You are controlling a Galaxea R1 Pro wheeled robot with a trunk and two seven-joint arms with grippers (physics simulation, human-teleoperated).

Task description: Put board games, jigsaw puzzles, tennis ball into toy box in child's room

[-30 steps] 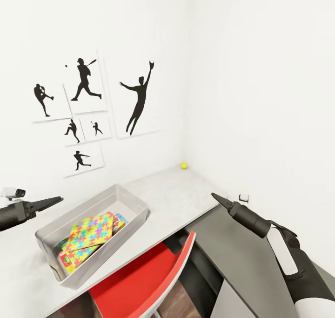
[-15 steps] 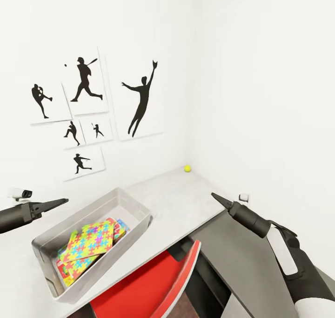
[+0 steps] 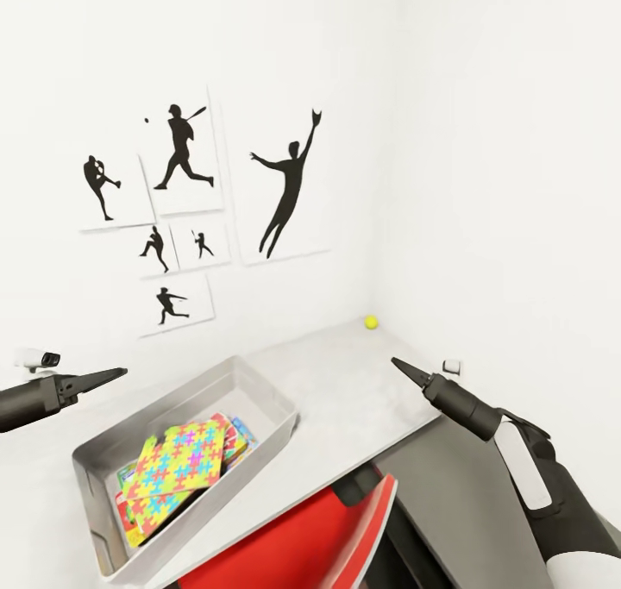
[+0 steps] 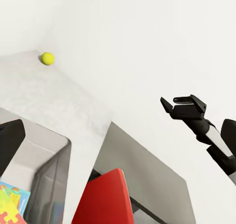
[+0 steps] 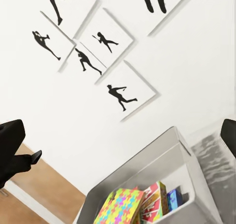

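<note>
The tennis ball [image 3: 371, 321] lies in the far corner of the table [image 3: 345, 382], against the wall, and is small and yellow-green in the left wrist view [image 4: 47, 58]. The toy box [image 3: 259, 386] stands on the table's near left part. A jigsaw puzzle [image 3: 177, 468] lies on top inside it, over printed board games [image 5: 156, 200] whose edges stick out. My left gripper [image 3: 121, 372] hovers left of the box and my right gripper [image 3: 397, 363] hovers over the table's right edge, well short of the ball. Both are open and hold nothing. The bed is out of view.
A red chair [image 3: 302, 537] is tucked under the table's front edge. The dark grey cabinet [image 3: 457, 503] joins the table below my right arm. Framed baseball silhouettes [image 3: 285, 184] hang on the white wall. The small white fitting [image 3: 451, 366] by my right gripper is its wrist camera.
The whole picture has shifted right, so the camera has turned; the box, ball and wall pictures sit further right. Both arms hold the same pose in view.
</note>
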